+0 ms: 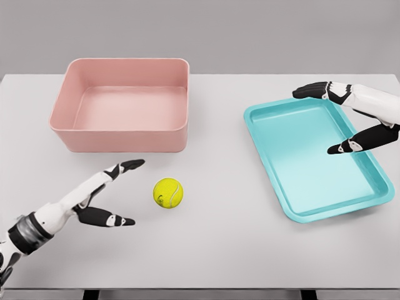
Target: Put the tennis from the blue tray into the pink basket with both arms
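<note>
Resting fuzzy round tennis ball [168, 192]

Pale grey table [225, 250], plain grey wall [250, 31]

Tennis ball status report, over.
Left hand open beside the tennis ball, not touching. Right hand open over the blue tray. Ball on the table, outside tray and pink basket. Nothing in the way.

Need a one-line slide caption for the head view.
Tennis ball lies on the table between pink basket and blue tray; open left hand beside it, open right hand over the tray.
</note>
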`<state>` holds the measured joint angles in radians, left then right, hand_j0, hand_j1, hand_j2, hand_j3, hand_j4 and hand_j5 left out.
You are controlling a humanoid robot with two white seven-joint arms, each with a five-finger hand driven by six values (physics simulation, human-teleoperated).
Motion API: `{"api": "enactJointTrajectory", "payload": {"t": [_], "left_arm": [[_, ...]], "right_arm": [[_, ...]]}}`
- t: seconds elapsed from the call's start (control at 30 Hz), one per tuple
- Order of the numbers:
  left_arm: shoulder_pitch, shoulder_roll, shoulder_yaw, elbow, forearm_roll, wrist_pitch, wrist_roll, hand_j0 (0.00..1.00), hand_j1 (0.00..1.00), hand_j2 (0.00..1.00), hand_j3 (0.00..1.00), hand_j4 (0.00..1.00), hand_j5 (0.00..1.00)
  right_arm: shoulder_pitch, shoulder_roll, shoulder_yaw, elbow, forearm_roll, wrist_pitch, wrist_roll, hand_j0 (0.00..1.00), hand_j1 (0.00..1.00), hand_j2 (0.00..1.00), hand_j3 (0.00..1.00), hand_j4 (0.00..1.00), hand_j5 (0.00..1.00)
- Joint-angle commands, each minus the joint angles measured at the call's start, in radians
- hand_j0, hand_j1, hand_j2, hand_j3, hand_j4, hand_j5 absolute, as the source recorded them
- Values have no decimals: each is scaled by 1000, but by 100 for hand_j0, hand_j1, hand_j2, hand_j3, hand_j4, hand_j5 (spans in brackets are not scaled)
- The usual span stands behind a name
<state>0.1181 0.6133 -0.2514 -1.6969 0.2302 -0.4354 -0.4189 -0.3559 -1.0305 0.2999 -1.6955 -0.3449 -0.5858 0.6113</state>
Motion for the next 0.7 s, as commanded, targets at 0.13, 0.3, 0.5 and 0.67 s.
{"api": "enactJointTrajectory", "payload": {"t": [0.13,0.3,0.5,0.67], "left_arm": [[-14,-44,-25,0,-2,75,0,100,100,100,100,100,100],[-29,-61,-48,6,-2,84,0,100,100,100,100,100,100],[-41,-92,-51,8,-64,110,0,100,100,100,100,100,100],[-41,-89,-45,13,-66,110,0,100,100,100,100,100,100]], "right_arm": [[2,4,-1,-3,-8,3,0,100,100,100,100,100,100],[3,0,-1,-3,-8,1,0,100,100,100,100,100,100],[3,9,-1,-3,-8,3,0,100,100,100,100,100,100],[8,6,-2,-3,-8,0,0,100,100,100,100,100,100]]}}
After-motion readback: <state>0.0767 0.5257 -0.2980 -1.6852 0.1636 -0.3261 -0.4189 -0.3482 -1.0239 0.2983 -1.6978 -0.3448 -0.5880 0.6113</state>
